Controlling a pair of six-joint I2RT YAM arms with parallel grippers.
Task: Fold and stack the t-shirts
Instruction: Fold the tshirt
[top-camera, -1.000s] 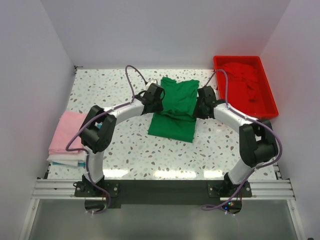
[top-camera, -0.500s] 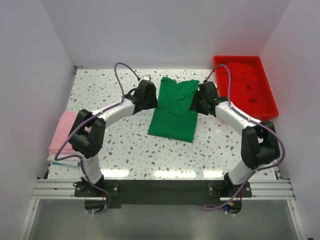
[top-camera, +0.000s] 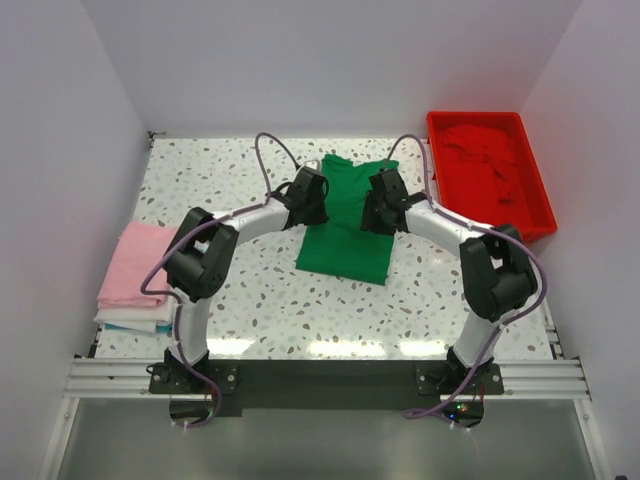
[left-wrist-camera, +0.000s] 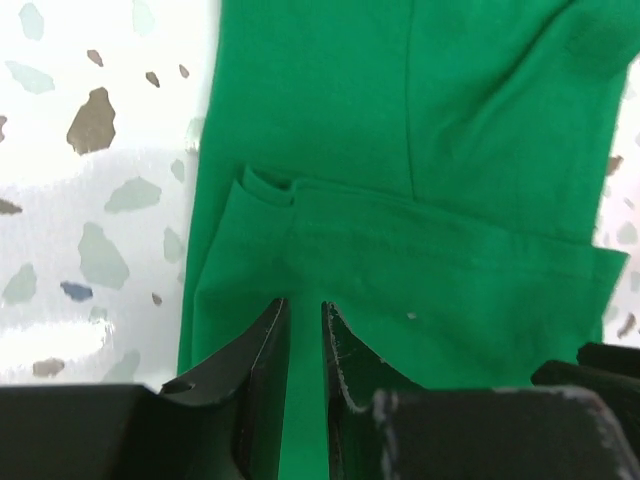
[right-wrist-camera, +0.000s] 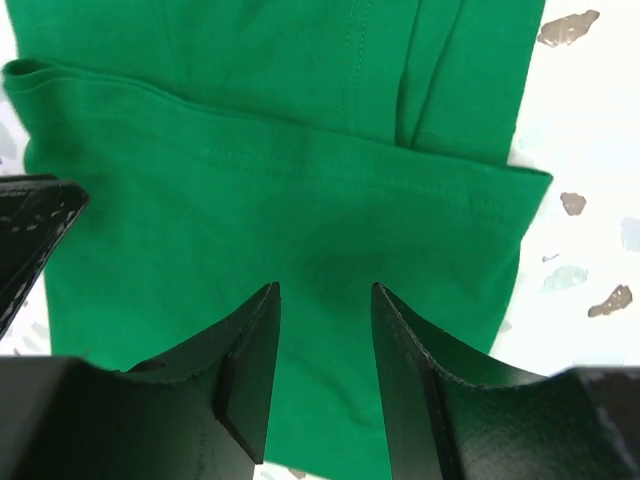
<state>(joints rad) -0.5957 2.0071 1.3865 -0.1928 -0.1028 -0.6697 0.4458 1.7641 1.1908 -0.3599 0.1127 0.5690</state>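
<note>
Right gripper (right-wrist-camera: 325, 292) now over green t-shirt (right-wrist-camera: 250, 210)

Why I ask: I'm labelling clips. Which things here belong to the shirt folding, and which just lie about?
Job: green shirt, pink shirt, red shirt.
Lying about: tray, table.

Red tray (top-camera: 475, 116) at far right of speckled table (top-camera: 250, 290); metal rail (top-camera: 110, 376) along near edge.

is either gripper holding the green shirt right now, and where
The right gripper is open over the green t-shirt, holding nothing. The left gripper is nearly closed over the cloth; whether it pinches any cannot be told.
</note>
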